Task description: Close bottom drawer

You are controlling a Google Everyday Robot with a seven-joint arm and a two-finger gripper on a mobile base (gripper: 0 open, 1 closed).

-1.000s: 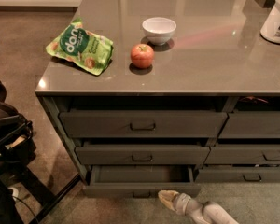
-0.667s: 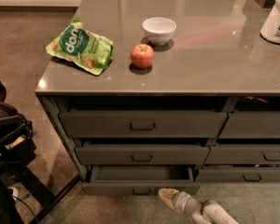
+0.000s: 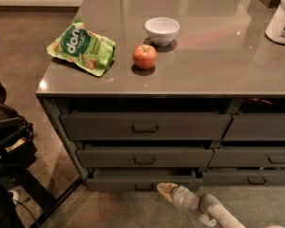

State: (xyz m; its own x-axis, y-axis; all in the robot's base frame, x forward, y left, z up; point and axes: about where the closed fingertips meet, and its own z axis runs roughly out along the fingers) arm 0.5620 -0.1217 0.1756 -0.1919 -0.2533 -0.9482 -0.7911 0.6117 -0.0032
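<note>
The bottom drawer point(image 3: 128, 180) is the lowest dark grey front of the left stack. It stands pulled out a little, with a slim front panel and a small pull handle point(image 3: 143, 187). A strip of its inside shows above the panel. My gripper point(image 3: 164, 189) comes in from the lower right on a pale grey arm. Its tan tip lies just right of the handle, close to the drawer front near the floor.
Two taller drawers point(image 3: 145, 126) sit above, and a neighbouring stack point(image 3: 256, 127) stands to the right. On the counter point(image 3: 218, 56) lie a green snack bag point(image 3: 83, 45), a red apple point(image 3: 145, 57), a white bowl point(image 3: 162, 30) and a white tub point(image 3: 282, 18). Dark equipment point(image 3: 9, 146) stands at left.
</note>
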